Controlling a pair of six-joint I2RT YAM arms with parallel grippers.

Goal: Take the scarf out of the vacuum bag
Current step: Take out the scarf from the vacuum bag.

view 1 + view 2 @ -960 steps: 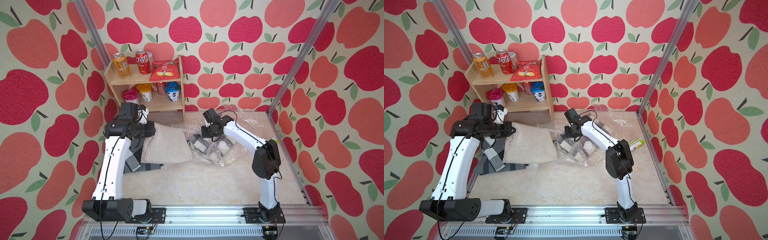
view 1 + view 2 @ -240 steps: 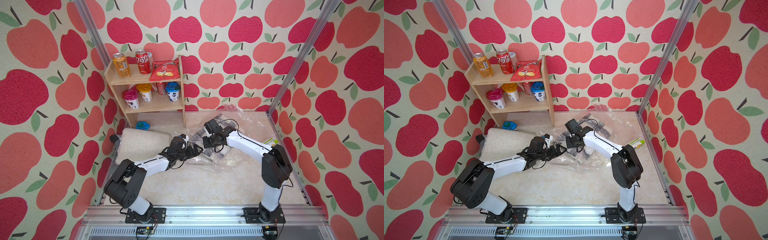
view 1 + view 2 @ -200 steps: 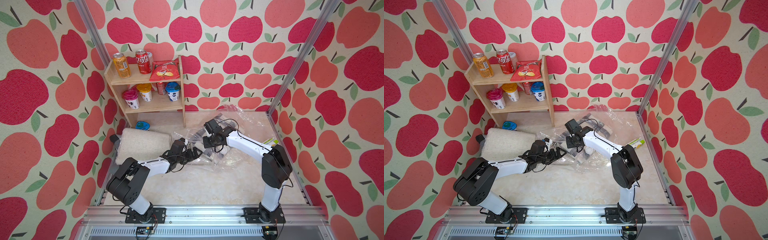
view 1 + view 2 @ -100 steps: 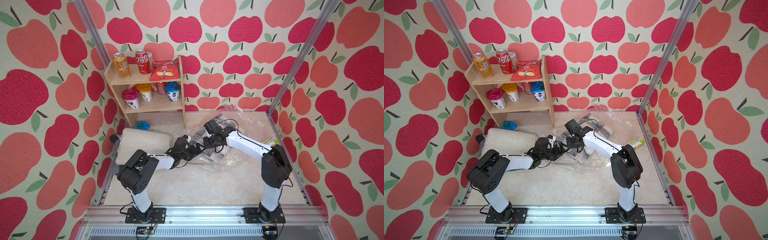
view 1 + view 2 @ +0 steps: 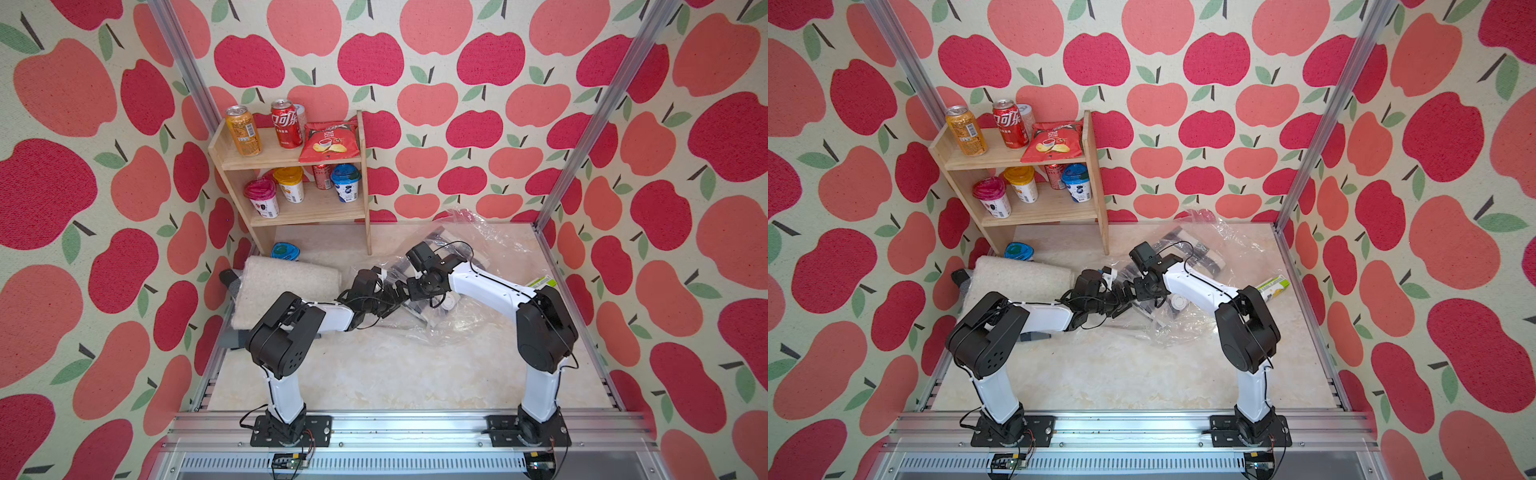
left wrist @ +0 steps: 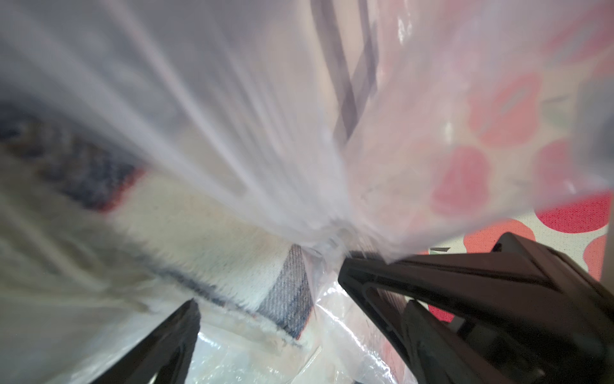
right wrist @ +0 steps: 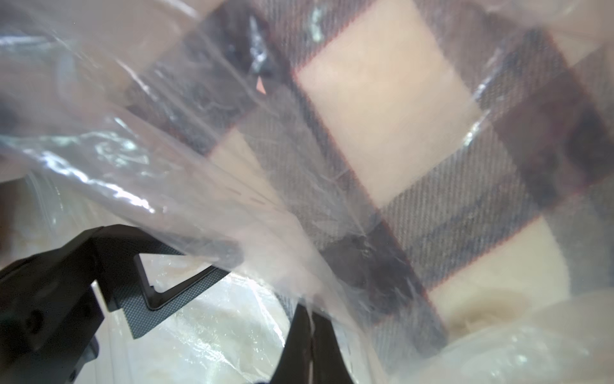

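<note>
Marble tabletop: plaid scarf inside vacuum bag at wide-spread left gripper tips, right gripper clamped on bag film.

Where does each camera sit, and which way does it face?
Top views: high over the front rail, looking down at the table; left arm and right arm whole.
Left wrist: on its arm, facing the scarf in the bag; open left gripper shows.
Right wrist: on its arm, facing the scarf through the bag; right gripper shut on it.
Shared: each wrist view shows the other gripper.
</note>
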